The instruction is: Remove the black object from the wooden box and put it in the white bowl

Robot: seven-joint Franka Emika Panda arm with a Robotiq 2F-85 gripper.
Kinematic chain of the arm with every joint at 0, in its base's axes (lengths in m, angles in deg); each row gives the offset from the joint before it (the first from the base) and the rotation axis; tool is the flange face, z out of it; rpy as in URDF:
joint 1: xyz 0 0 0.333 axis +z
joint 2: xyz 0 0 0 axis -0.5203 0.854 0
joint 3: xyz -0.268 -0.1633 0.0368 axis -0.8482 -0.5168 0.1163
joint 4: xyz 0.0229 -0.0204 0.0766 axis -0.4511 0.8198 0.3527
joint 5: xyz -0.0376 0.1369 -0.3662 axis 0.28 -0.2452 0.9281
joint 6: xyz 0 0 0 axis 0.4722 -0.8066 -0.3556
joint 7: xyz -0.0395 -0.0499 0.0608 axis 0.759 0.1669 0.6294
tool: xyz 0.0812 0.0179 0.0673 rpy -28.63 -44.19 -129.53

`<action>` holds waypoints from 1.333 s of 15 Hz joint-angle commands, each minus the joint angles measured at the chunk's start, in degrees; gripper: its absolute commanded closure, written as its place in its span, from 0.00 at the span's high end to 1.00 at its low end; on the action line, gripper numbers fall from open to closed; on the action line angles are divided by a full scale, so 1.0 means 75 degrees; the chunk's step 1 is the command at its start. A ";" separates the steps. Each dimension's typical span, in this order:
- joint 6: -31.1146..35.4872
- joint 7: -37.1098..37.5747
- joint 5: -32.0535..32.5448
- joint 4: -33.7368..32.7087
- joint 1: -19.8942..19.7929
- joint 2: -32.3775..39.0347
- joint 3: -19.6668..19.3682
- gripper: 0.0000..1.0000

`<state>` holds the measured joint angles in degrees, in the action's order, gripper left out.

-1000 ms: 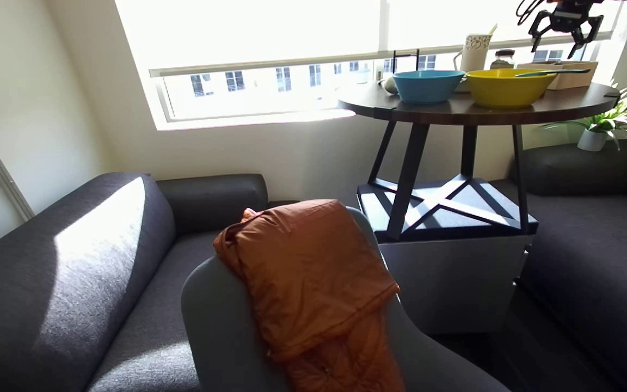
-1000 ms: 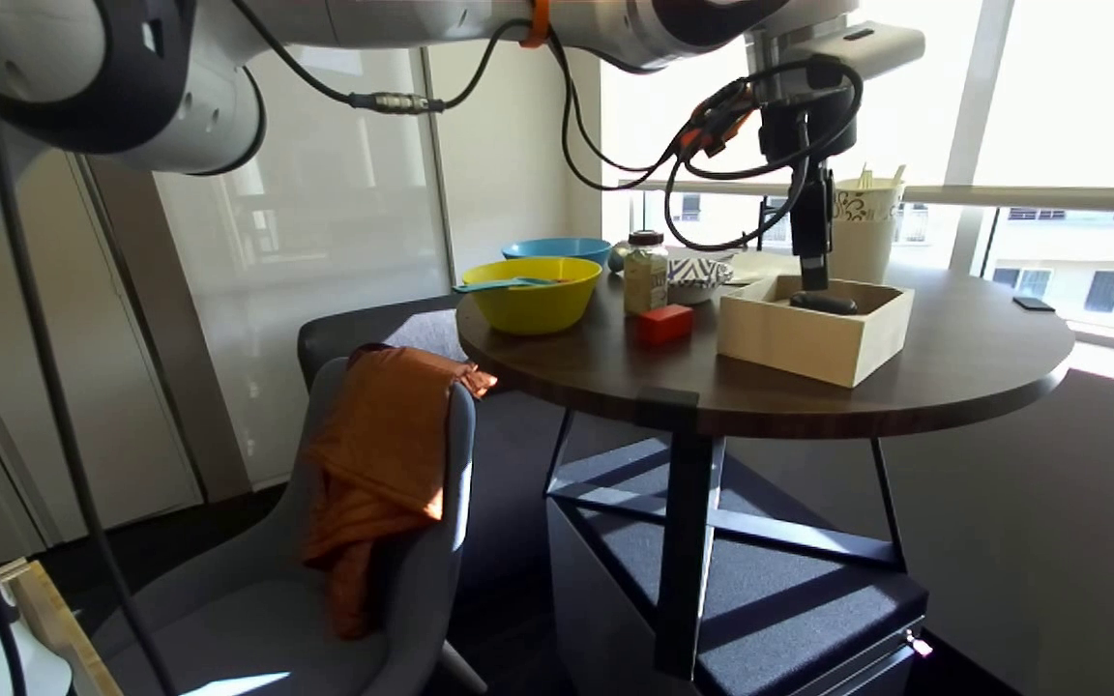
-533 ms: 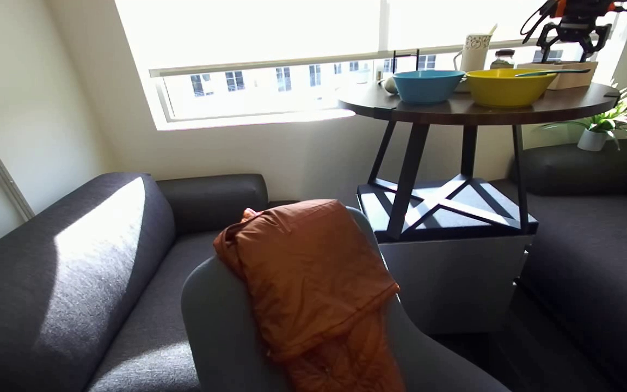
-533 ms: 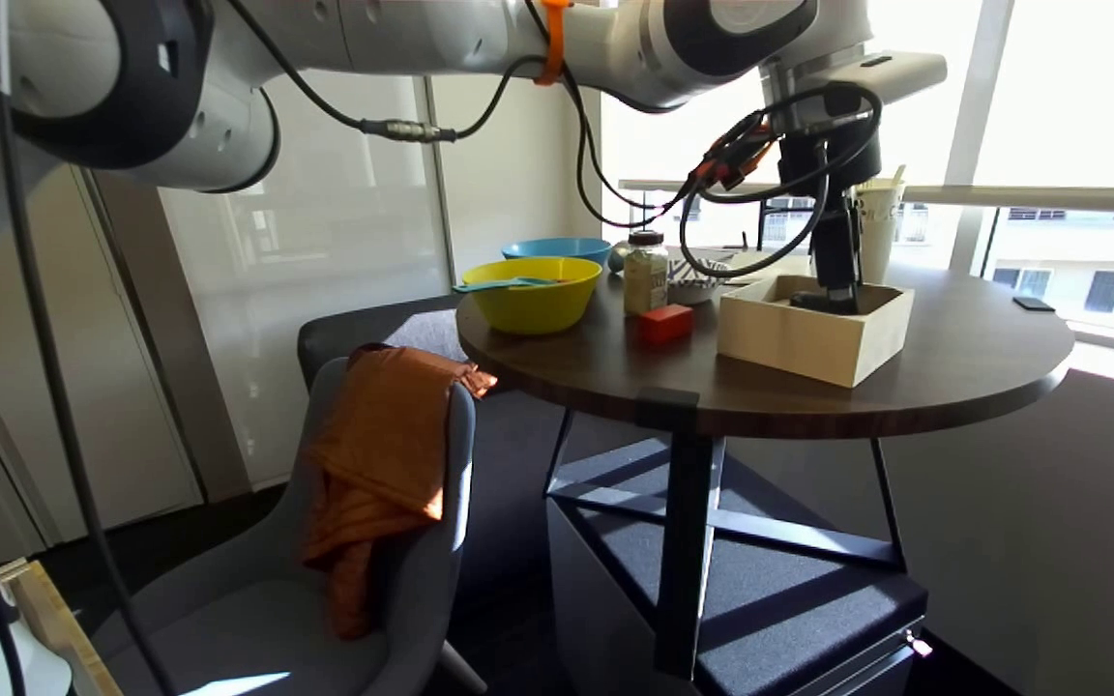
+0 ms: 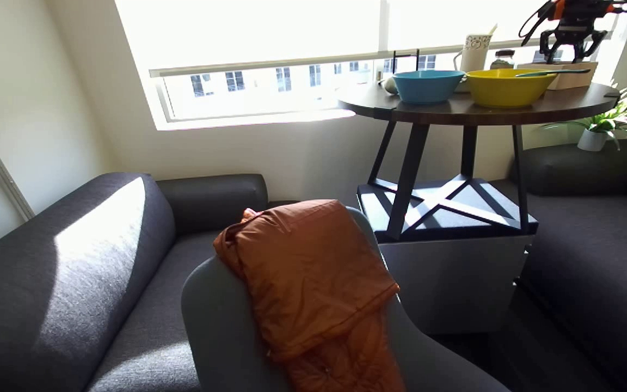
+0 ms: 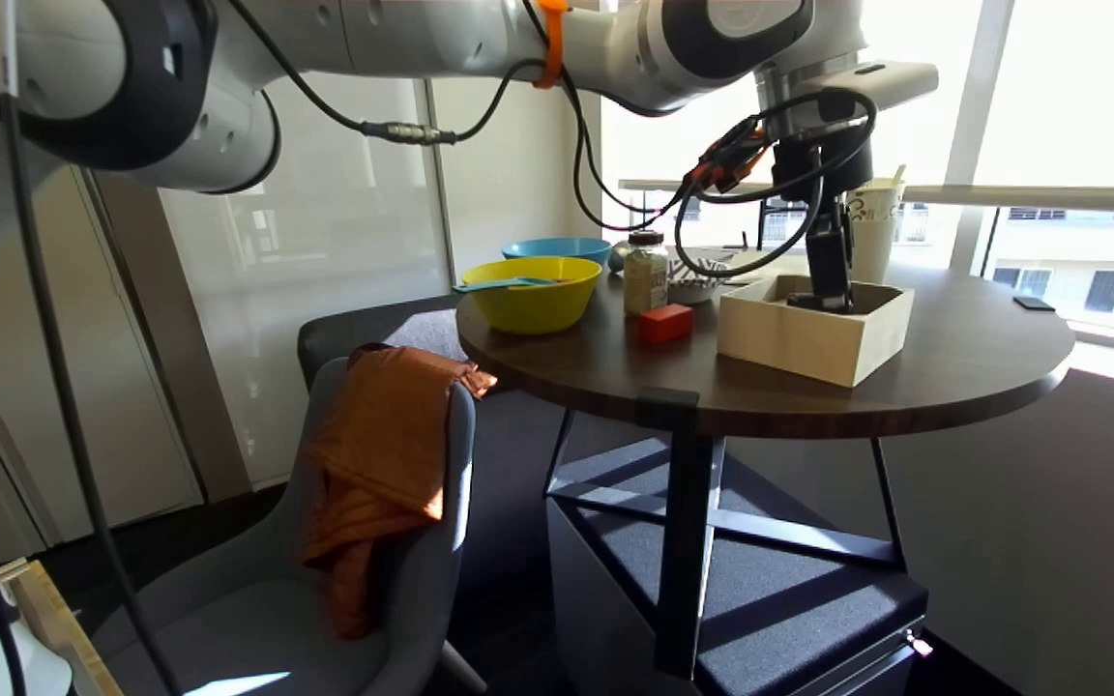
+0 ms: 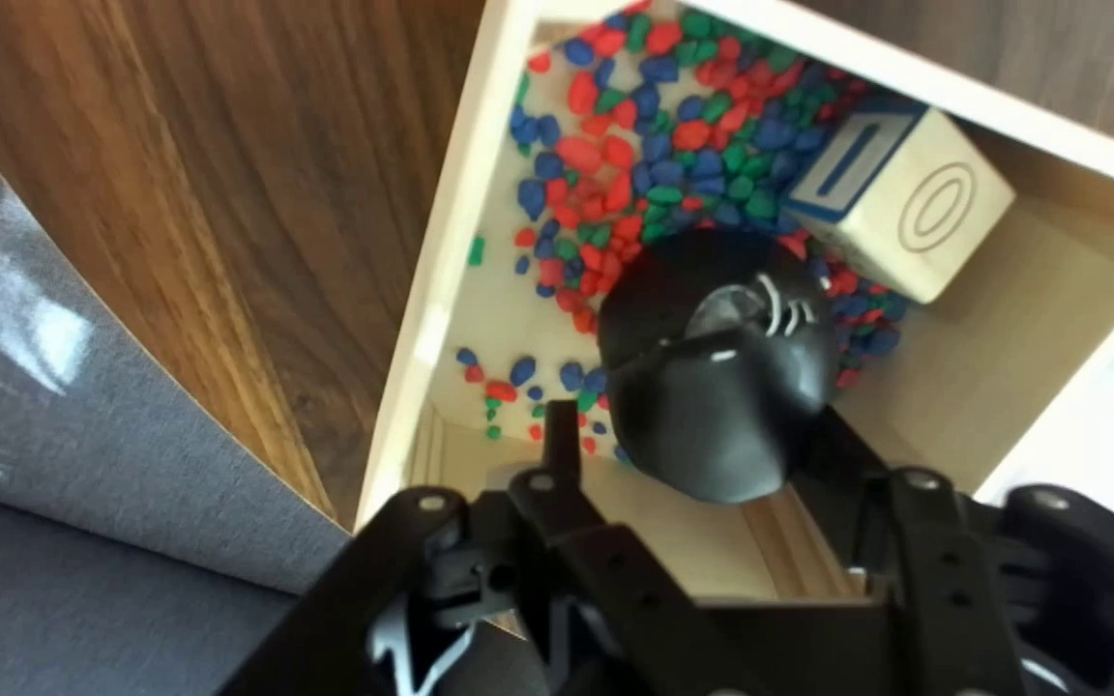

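Note:
The pale wooden box [image 6: 787, 336] stands on the round table; its rim [image 7: 426, 319] also shows in the wrist view. The rounded, glossy black object [image 7: 712, 387] lies inside it, and a dark bit of it [image 6: 805, 302] shows over the box wall. My gripper [image 7: 692, 423] points down into the box with its fingers partly closed around the black object. A gap shows between the left finger and the object; the right finger is against or partly behind it. The white bowl [image 6: 698, 282] with a dark pattern stands behind the bottle, partly hidden.
Small red, blue and green stones and a wooden block [image 7: 924, 208] lie in the box. On the table [image 6: 605, 362] are a yellow bowl [image 6: 533, 307], blue bowl [image 6: 557, 248], bottle [image 6: 645, 280], red block [image 6: 664, 324] and tall white pitcher [image 6: 871, 232] behind my gripper.
My gripper has come down into the box to the black object. Its fingers have then drawn closer together, and the wrist has shifted slightly. The black object shows no clear movement.

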<state>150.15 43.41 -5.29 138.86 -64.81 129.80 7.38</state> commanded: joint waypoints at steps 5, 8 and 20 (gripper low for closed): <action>-0.0274 0.0392 -0.0017 -0.0310 0.0045 0.0011 -0.0060 0.04; -0.0168 0.0911 -0.0026 -0.0171 0.0089 -0.0347 -0.0128 0.04; -0.0010 0.0804 -0.0479 -0.0164 0.0348 -0.1021 0.0547 0.04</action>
<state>149.95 50.49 -6.81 137.49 -62.46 121.99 9.65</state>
